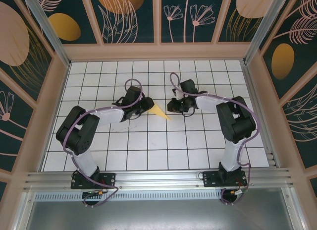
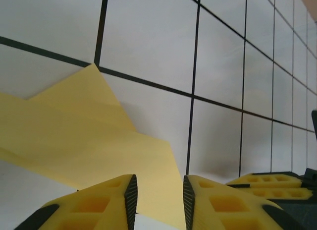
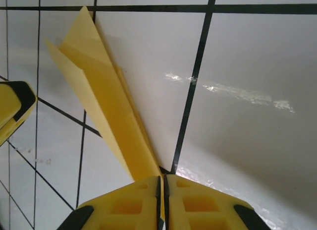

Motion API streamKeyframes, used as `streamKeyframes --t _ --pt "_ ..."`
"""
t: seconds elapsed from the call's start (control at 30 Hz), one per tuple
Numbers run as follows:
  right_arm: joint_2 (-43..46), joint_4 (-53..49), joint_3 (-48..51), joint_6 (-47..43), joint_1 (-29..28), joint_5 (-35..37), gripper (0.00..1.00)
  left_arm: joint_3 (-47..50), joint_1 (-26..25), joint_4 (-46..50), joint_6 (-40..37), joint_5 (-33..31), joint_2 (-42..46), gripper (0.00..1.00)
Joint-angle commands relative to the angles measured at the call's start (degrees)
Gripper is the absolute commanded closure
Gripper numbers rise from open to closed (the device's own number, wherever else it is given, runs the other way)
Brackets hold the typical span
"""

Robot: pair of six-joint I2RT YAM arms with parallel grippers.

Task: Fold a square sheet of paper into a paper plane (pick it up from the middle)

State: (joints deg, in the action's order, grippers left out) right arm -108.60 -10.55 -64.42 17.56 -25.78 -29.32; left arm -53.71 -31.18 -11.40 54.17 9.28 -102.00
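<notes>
Near paper plane (image 3: 106, 111) tip, right fingers (image 3: 131, 202)

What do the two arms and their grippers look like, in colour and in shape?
Both the left arm and the right arm have bulky black joints and white links, with a purple cable looping along each. The left gripper and the right gripper have blocky yellow fingers with recessed cells and ribbed black inner pads.
</notes>
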Motion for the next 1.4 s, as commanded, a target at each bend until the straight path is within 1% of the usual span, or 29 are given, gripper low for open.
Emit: streamKeyframes --t 0.0,0.13,0.23,0.4,0.47,0.6,0.67,0.73,0.87,0.9,0.97,1.13,1.23,1.27,1.37 --pt "-2.68 -1.91 -1.87 0.29 -0.7 1.42 0.9 -3.17 -0.8 3.8 1.39 -1.17 -1.47 0.63" --pt "-4.2 -2.59 -3.09 -0.73 -1.67 0.18 0.92 -4.88 -1.28 5.74 1.73 -0.86 -2.66 0.58" --pt "-3.95 -2.04 -2.95 -1.79 -2.47 -2.47 0.9 -5.77 -1.51 7.11 1.94 -0.67 -3.21 0.55" --pt "-2.86 -1.47 -2.1 -3.19 -3.96 -2.91 0.78 -6.06 -1.69 9.58 2.69 -0.83 -3.6 0.49" --pt "-2.97 -1.57 -1.94 -3.51 -4.43 -2.49 0.75 -5.79 -1.69 10.24 2.89 -0.88 -3.47 0.48" --pt "-2.85 -1.54 -1.67 -3.76 -4.98 -1.61 0.71 -4.75 -1.69 10.23 3.52 -1.02 -2.78 0.48" --pt "-3.01 -1.76 -1.67 -3.72 -5.07 -0.73 0.7 -3.8 -1.77 9.58 4.16 -1.06 -2.05 0.5" --pt "-3.0 -1.98 -1.76 -3.63 -5.07 -0.27 0.69 -3.09 -1.76 9.07 5.01 -1.28 -1.44 0.55" --pt "-2.42 -1.48 -1.76 -3.0 -5.04 0.14 0.69 -2.35 -1.75 7.08 6.68 -0.69 -0.64 0.73" --pt "-1.92 -1.13 -1.69 -2.69 -4.98 0.31 0.68 -0.64 -1.77 6.88 6.99 -0.58 -0.54 0.78" --pt "-0.56 -0.51 -1.57 -1.74 -4.88 1.34 0.68 0.08 -1.71 6.24 7.7 -0.66 0.08 0.84" --pt "6.3 3.31 0.86 2.06 -3.22 6.99 0.61 0.2 -1.77 5.88 6.7 -1.49 2.8 0.93" --pt "11.74 6.57 4.11 4.37 -1.27 11.38 0.56 0.1 -1.73 3.87 4.76 -0.24 3.46 1.0" --pt "13.43 7.64 5.32 5.17 -0.54 12.74 0.55 0.08 -1.76 2.93 4.0 0.51 5.2 1.0" --pt "19.03 10.91 9.66 8.25 2.61 15.42 0.5 -1.27 -1.73 0.19 0.74 3.82 5.49 1.0"
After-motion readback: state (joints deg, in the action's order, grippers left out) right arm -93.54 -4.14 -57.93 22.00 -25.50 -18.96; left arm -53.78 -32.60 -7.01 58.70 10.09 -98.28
